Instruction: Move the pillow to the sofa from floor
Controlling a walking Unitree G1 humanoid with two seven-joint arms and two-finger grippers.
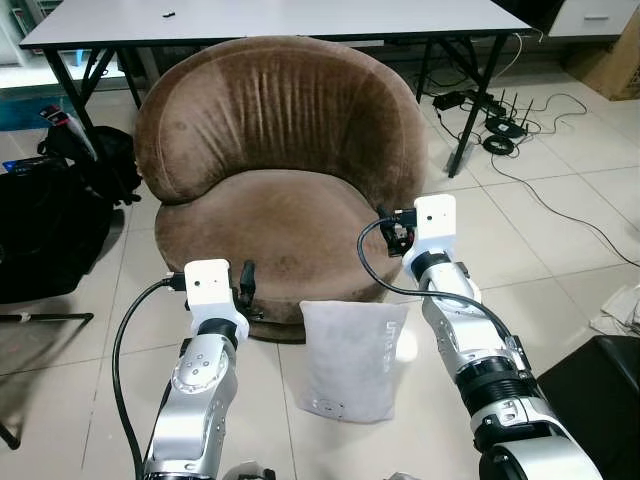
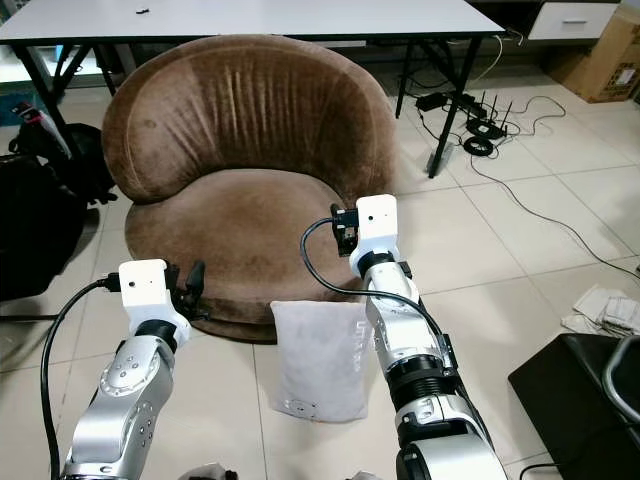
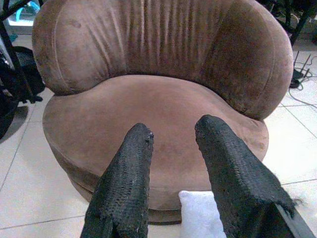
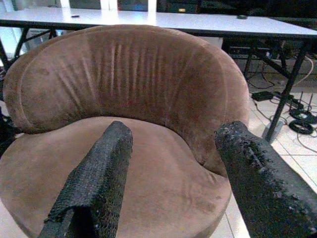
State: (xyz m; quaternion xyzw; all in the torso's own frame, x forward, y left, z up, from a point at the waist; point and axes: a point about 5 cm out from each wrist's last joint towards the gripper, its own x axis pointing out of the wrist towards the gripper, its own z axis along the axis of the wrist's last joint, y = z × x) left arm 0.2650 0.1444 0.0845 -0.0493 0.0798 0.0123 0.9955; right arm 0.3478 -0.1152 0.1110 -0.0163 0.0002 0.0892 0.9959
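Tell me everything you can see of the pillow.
The pillow is a pale grey-white rectangular cushion of soft, smooth-looking fabric, with faint lettering on its cover. It stands upright on the tiled floor, its top edge leaning against the front of the brown sofa. It sits between the two arms; the left gripper and right gripper are both open and not holding it.

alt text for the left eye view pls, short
A white pillow leans upright on the tiled floor against the front of a round brown sofa. The left end effector and right end effector, both open, reach toward the sofa on either side of the pillow.
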